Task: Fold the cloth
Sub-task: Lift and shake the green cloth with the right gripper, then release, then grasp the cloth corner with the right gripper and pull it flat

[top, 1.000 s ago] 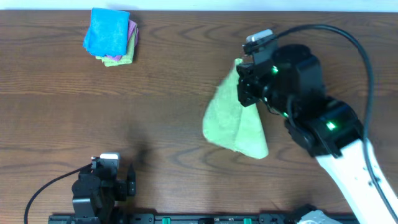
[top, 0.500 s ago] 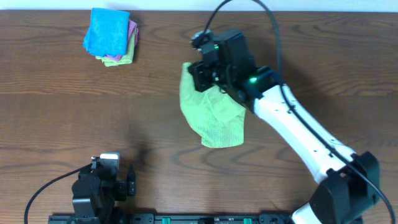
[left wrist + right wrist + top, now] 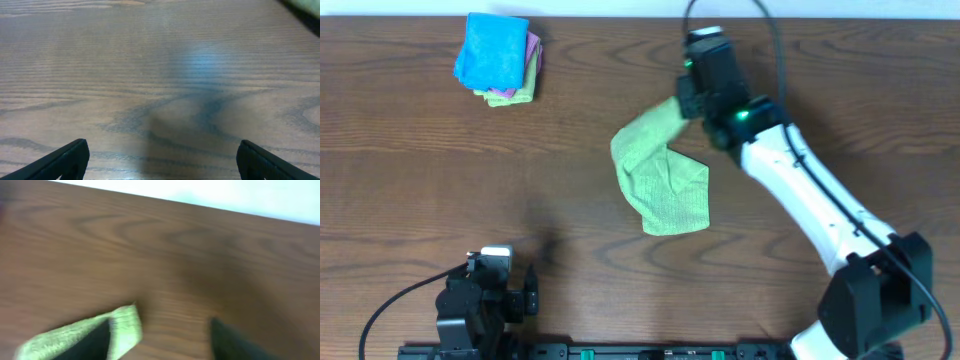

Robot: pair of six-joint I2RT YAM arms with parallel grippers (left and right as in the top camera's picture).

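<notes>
Over the far middle of the counter my right arm is stretched out long, and my right tool sits high above the wood, close to the back edge. On the wrist view its two dark fingers stand apart with wood grain and a tip of green cloth between them, so it is clamped on nothing. That picture is blurred, mind.

Now the cloth. The lime-green piece lies rumpled near the middle of the counter, a touch right of centre. Its main body is a wrinkled heap with edges lapped over one another, not flat. From that heap a narrow strip runs up and to the right, ending beneath the head of my right arm. On the wrist view the tip of the strip shows at the left finger, on its inner side. I cannot tell whether green and finger touch.

Down at the near left my left tool is parked, its fingers spread wide over bare wood with nothing between them. A blurred sliver of green shows in the top right corner of its view.

Off in the far left corner sits a stack of folded cloths, blue on top with pink and green edges peeking out beneath. It is well apart from the cloth.
</notes>
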